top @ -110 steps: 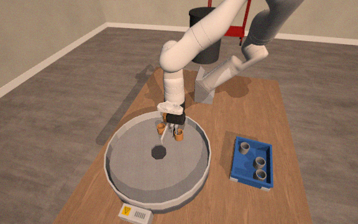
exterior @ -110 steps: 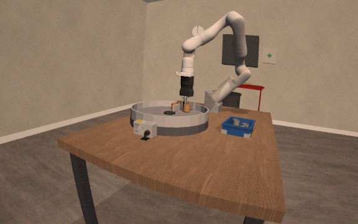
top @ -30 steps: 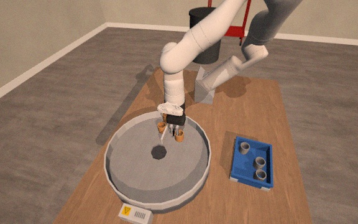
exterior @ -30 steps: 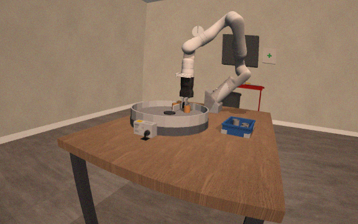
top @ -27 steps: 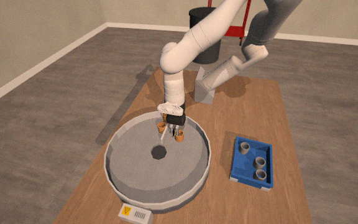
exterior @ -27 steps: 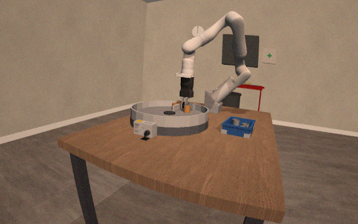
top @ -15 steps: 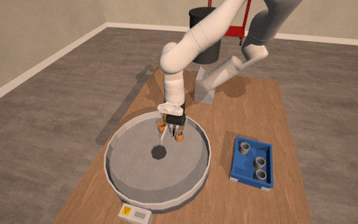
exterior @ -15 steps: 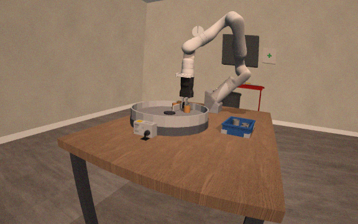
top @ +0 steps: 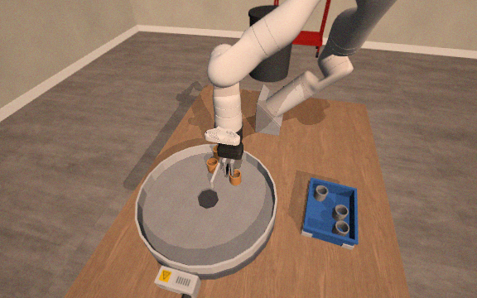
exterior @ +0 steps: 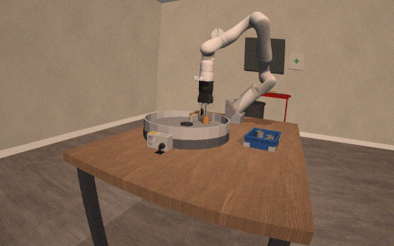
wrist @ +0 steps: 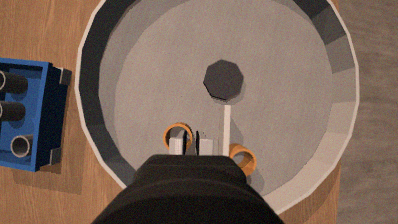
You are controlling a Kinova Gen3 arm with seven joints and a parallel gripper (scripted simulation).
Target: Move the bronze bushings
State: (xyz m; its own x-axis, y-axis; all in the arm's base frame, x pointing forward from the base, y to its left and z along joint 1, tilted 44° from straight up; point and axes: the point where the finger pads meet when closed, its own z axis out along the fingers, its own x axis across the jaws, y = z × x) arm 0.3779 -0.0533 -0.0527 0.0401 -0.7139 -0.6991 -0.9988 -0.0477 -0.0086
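Note:
Bronze bushing A (top: 235, 179) (exterior: 206, 119) (wrist: 177, 124) stands upright on the turntable's disc (top: 180, 228) (wrist: 160, 60). My gripper (top: 229, 174) (exterior: 204, 114) (wrist: 191, 138) is partly open and holds nothing; its fingers are low at bushing A, one over or inside the opening, the other just outside its wall. Bronze bushing B (top: 212, 165) (wrist: 253, 162) stands on the disc across the white bar. A third bronze bushing (top: 216, 151) is mostly hidden behind the gripper; its pose is unclear. Steel bushings (top: 321, 193) (top: 340, 212) (top: 341, 228) sit in the blue crate (top: 334, 183) (exterior: 262, 144) (wrist: 44, 110).
A white bar (top: 216, 175) (wrist: 227, 127) reaches over the disc toward the dark hub (top: 208, 199) (exterior: 186, 124) (wrist: 223, 80), close beside the gripper. A raised pale rim (top: 238, 262) (wrist: 358, 100) surrounds the disc. A white box (top: 177, 281) (exterior: 159, 141) stands outside the rim.

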